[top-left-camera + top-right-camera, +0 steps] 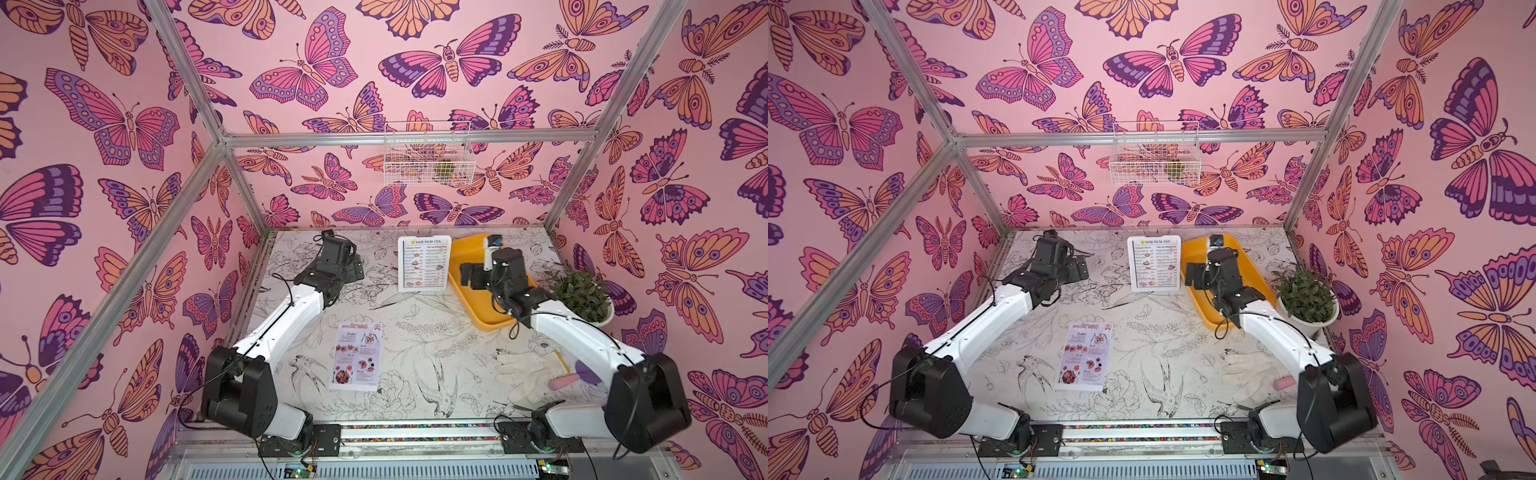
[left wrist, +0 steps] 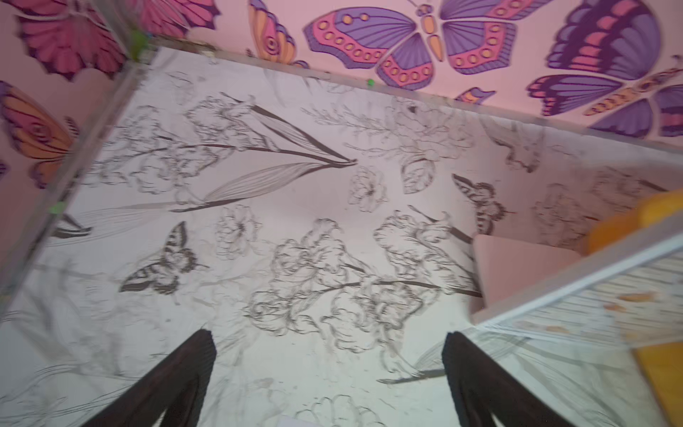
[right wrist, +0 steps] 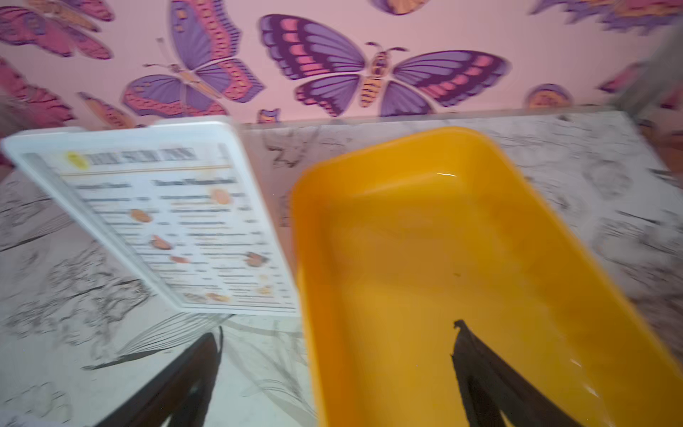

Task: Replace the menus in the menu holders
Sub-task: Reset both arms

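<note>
Standing upright, clear holder [image 1: 424,289], black-headed menu [image 1: 424,262] inside

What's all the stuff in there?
menu holder: one, clear, upright at the back
DIM SUM INN menu: one, white, inside the menu holder
SPECIAL MENU sheet: one, white, flat, front left
tray: one, yellow, beside the menu holder
plant: one, green, white pot, far right
glove: one, white, front right
small thing: one, pink and purple, by the glove
wire basket: one, white, back wall
left claw: one, black, open, back left
right claw: one, black, open, over the tray
</note>
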